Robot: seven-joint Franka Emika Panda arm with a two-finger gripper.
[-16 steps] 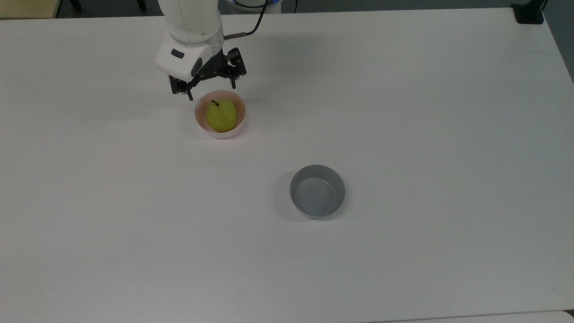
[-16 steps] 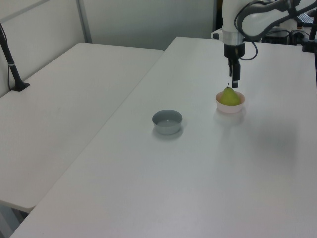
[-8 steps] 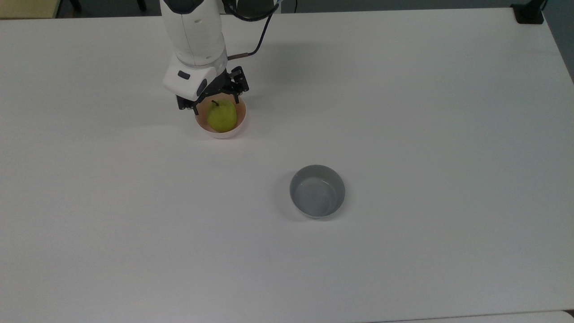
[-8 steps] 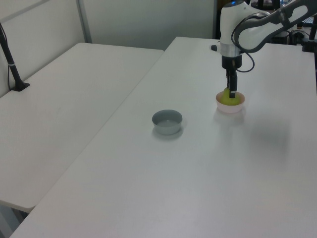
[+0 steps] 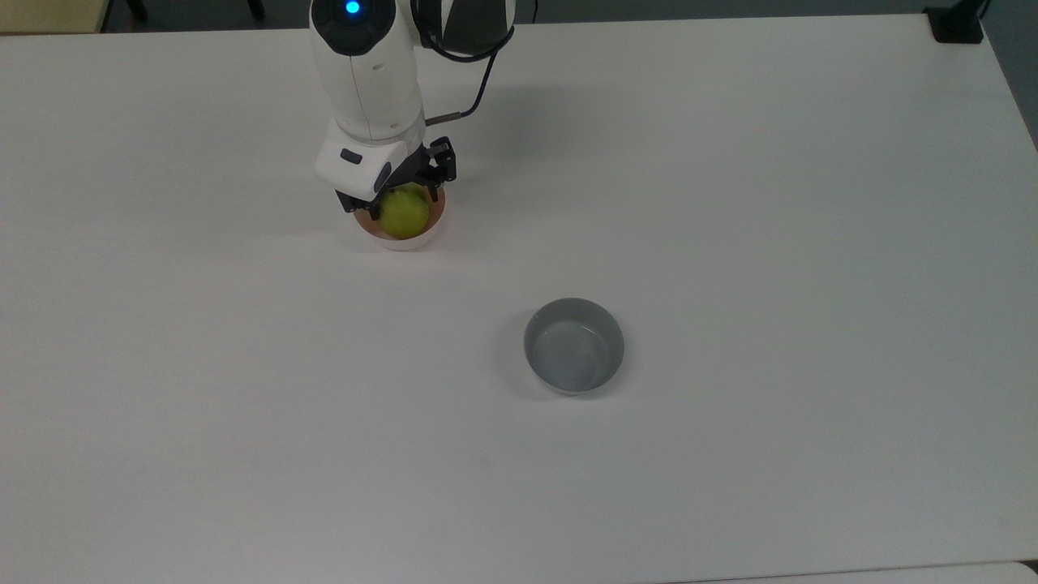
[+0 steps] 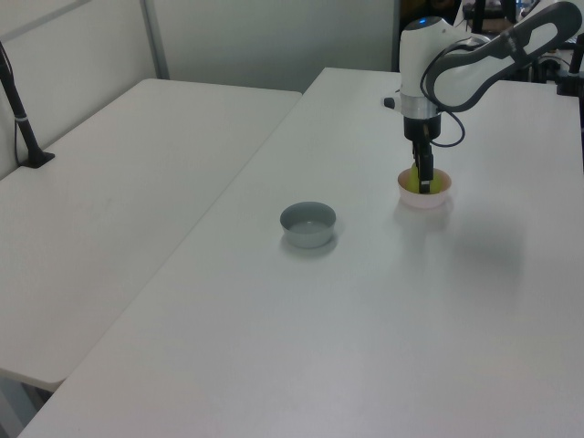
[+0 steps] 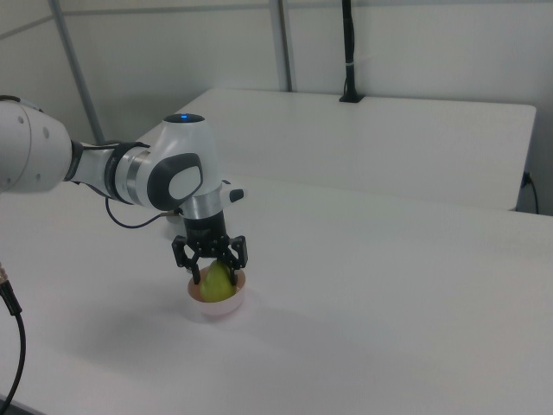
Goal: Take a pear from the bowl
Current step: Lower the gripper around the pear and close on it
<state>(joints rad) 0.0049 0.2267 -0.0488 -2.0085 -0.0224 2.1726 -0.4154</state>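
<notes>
Lowered since the earlier frames, the gripper (image 5: 399,201) now reaches down into the pink bowl (image 5: 422,236), with its jaws spread open on both sides of the pear (image 5: 405,215).

One black finger (image 7: 195,271) stands on the right view's left of the yellow-green pear (image 7: 218,282) and the other on its right; whether they touch the fruit I cannot tell. The pear sits inside the pink bowl (image 7: 226,309), and the bowl rests on the white table (image 5: 730,243), in the upper left part of the top view. In the left view the gripper (image 6: 422,182) hangs straight down from the white arm (image 6: 456,73) over the pear (image 6: 434,185) and the bowl (image 6: 424,198). An empty grey bowl (image 5: 574,346) stands well apart, toward the top view's lower right. A second white table (image 6: 119,182) stands beside the first one, on the left view's left.
</notes>
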